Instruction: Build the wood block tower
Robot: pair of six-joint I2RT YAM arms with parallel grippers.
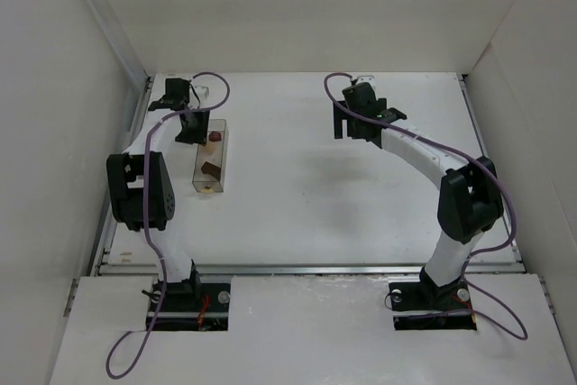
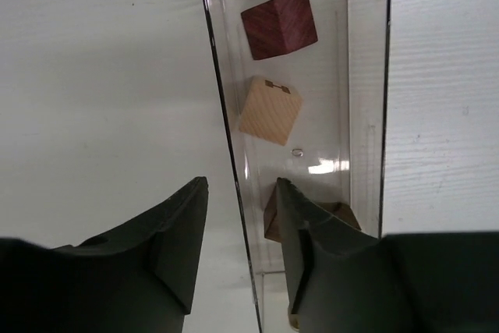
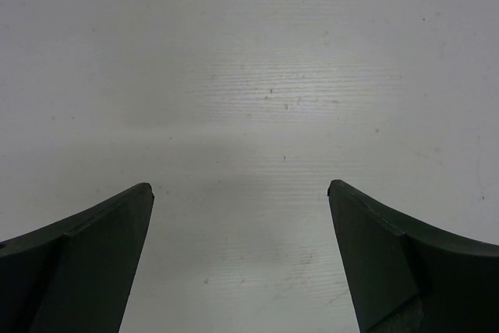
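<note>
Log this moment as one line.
left gripper: closing, straddling clear box wall | right gripper: open over table | maroon block, tan cube, dark brown block: in box, unstacked

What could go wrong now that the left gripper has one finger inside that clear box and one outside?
The left gripper straddles a wall of the clear plastic box, so closing may pinch and tip the box rather than grab a block. It hides much of the dark brown block and could shove it. If the box jerks, the loose tan cube and maroon block might tumble.
</note>
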